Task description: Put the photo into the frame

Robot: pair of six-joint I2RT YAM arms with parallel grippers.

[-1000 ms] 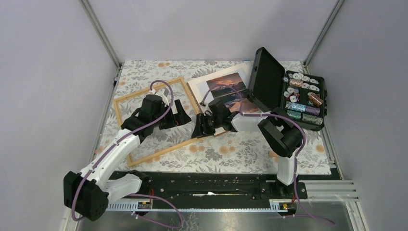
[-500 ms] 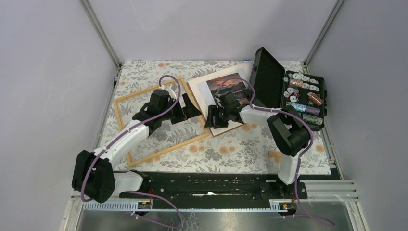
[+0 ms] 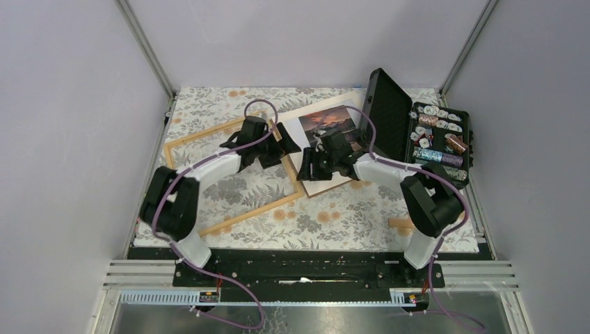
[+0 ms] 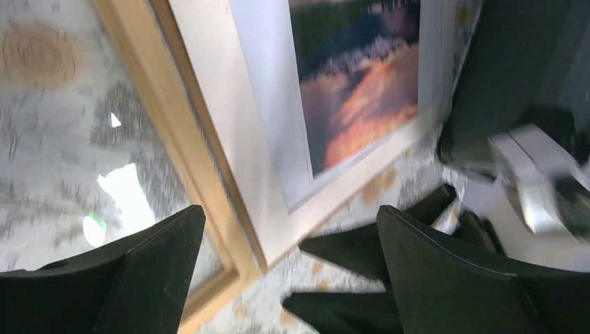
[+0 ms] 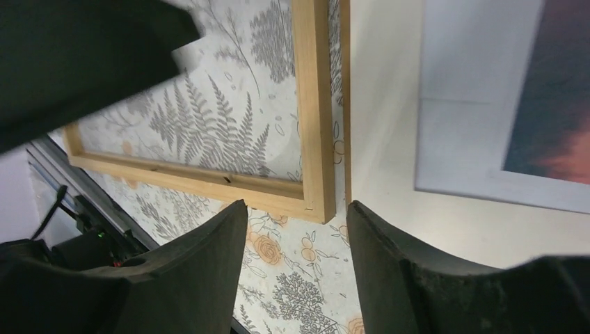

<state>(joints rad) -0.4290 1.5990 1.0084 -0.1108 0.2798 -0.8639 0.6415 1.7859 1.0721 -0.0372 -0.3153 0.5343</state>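
The photo, an orange sunset print with a white border, lies on a cream mat right of the light-wood frame. The frame lies flat on the floral cloth with a clear, shiny pane inside it. My left gripper is open and empty over the frame's right side, by the mat's left edge. My right gripper is open and empty over the mat's near left corner. The left wrist view shows the frame, the mat and the photo. The right wrist view shows the frame's corner, the mat and the photo.
An open black hard case stands at the right, its tray filled with small colourful items. A small wooden piece lies near the right arm's base. Metal rails run along the cloth's left and right sides.
My left gripper has moved right and away, from inside the frame to its right side by the mat. My right gripper has moved up onto the mat's near left corner.
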